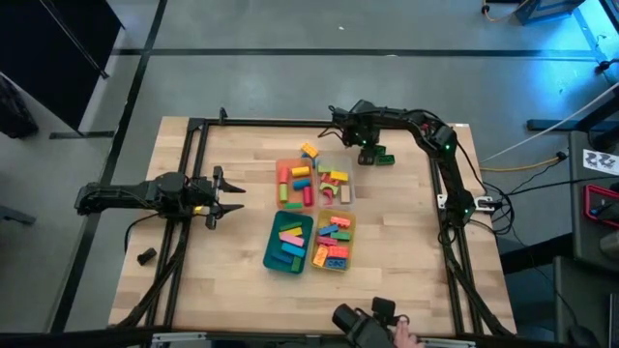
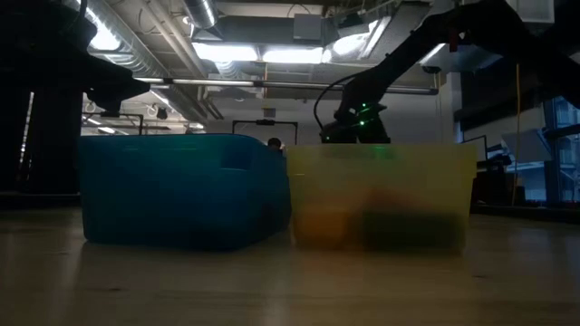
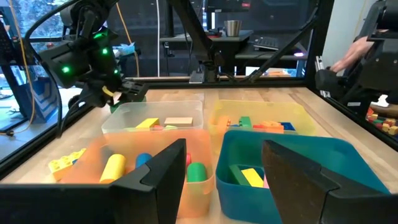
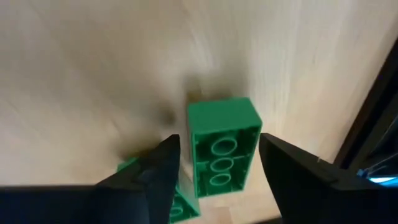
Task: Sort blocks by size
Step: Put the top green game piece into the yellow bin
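1 green block (image 4: 222, 146) btwn right gripper (image 4: 217, 165) jaws | maybe untouched

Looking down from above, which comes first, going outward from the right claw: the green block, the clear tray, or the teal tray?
From the right gripper, in the high view:
1. Green block: right at the gripper, on the bare table beside the trays.
2. Clear tray: toward the table's middle.
3. Teal tray: farthest, diagonally across the tray cluster.
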Robot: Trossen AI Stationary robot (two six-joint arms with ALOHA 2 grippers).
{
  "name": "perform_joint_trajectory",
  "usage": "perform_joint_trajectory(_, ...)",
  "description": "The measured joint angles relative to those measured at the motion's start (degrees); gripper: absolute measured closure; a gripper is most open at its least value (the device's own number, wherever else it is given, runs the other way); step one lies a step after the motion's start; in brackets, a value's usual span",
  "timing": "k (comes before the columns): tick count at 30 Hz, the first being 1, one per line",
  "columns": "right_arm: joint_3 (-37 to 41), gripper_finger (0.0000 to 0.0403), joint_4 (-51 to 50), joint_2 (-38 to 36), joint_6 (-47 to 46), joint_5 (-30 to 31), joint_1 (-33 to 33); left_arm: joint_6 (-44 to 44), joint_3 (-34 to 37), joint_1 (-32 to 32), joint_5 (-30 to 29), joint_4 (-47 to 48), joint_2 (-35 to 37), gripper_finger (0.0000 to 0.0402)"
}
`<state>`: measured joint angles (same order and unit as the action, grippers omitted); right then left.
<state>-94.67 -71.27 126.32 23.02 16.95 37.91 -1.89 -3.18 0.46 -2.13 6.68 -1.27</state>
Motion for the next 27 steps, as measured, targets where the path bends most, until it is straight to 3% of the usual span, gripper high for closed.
perform_joint_trajectory(9, 0.0, 0.0266, 2.8, -0.1, -0.1, 0.0, 0.0, 0.0, 0.0, 0.0, 0.0, 0.0, 0.0, 0.0208)
perform_joint_trajectory(27, -2.6, 0.0264, 1.8, 0.0, -0.3, 1.2, -0.2, 0.0, 0.0, 0.0, 0.0, 0.0, 0.0, 0.0208)
